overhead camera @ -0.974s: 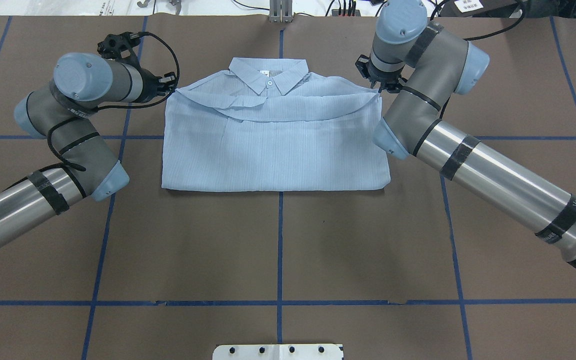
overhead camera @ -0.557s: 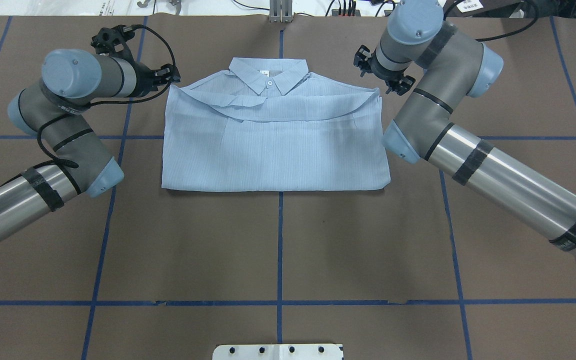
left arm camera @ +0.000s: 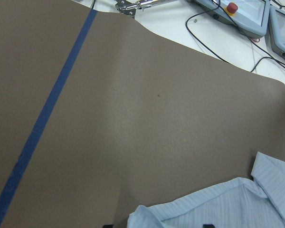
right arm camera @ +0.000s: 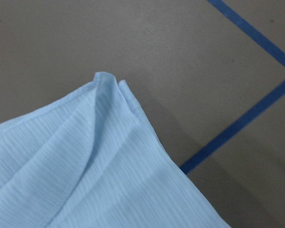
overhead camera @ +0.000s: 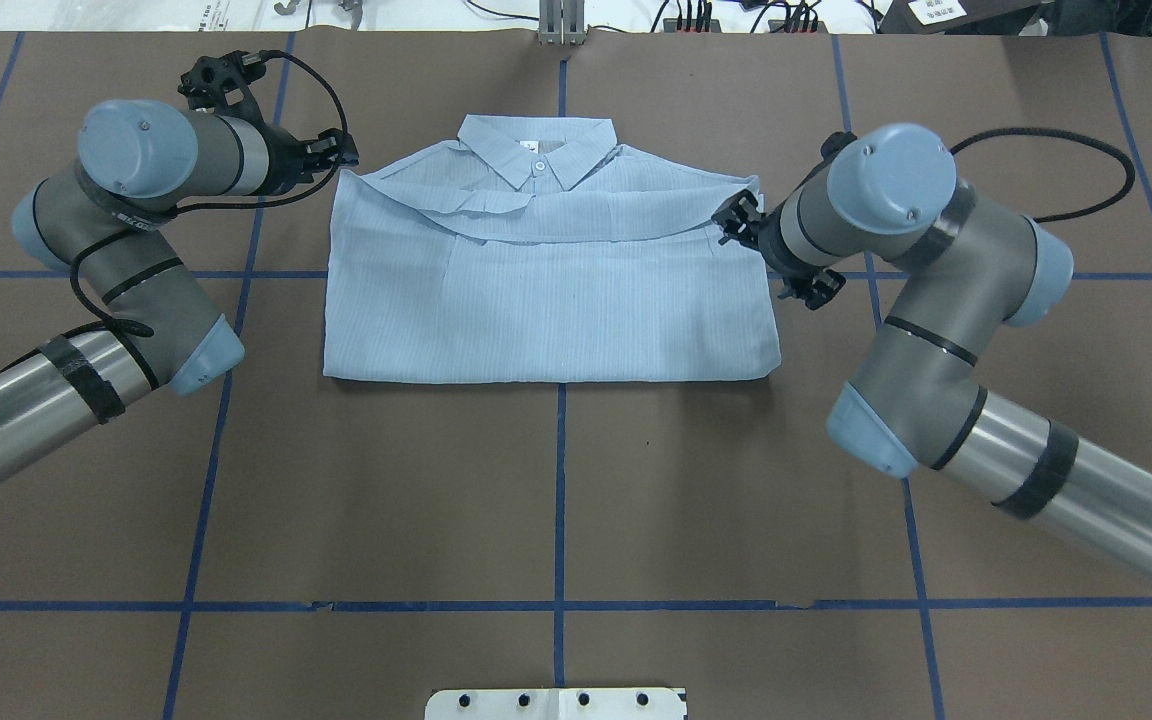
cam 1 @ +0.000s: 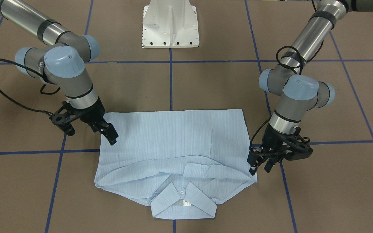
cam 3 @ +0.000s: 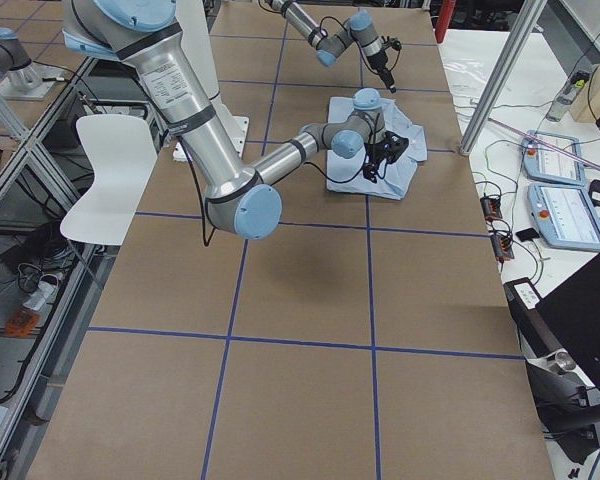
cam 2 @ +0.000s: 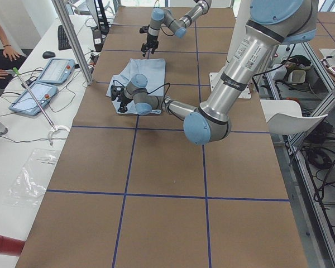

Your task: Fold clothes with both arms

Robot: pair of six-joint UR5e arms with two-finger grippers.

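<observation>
Folded light-blue shirt (overhead camera: 546, 300) flat on the brown table (overhead camera: 556, 500), collar away from the robot, left gripper (cam 1: 259, 164) just beside its left shoulder corner, fingers spread and empty, right gripper (cam 1: 108, 134) over its right edge, grip state unclear.

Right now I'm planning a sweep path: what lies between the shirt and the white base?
Only bare table, crossed by blue tape lines, between shirt and base; the front-facing view shows it.
</observation>
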